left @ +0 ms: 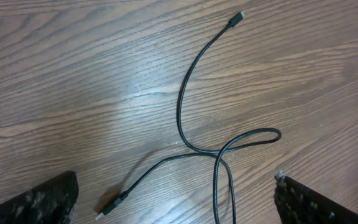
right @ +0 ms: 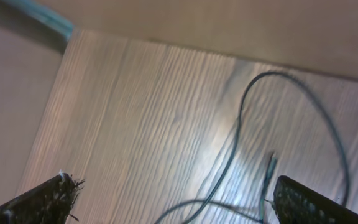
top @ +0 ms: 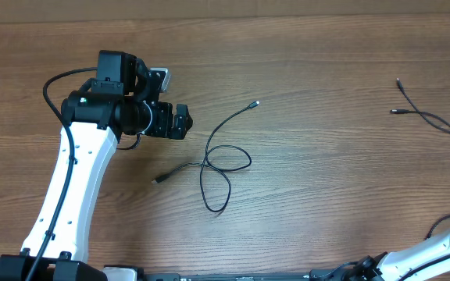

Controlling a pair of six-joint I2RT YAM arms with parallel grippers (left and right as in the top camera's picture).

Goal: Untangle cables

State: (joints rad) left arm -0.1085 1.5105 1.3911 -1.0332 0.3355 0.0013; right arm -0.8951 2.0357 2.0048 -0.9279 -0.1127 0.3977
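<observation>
One thin black cable [top: 226,148] lies in the middle of the table. It crosses itself in a loose loop, with one plug at the far right [top: 256,103] and one at the near left [top: 156,181]. My left gripper [top: 181,122] hovers just left of it, open and empty. In the left wrist view the cable [left: 179,112] and its near plug [left: 107,207] lie between and ahead of the open fingers [left: 173,208]. A second cable [top: 432,119] lies at the far right. The right wrist view is blurred and shows that cable [right: 236,140] below the open, empty fingers [right: 176,205].
The wooden table [top: 326,195] fills the view. My right arm [top: 444,238] comes in at the bottom right corner, its gripper at the frame edge. The second cable's two plug ends [top: 398,81] lie apart from the middle cable.
</observation>
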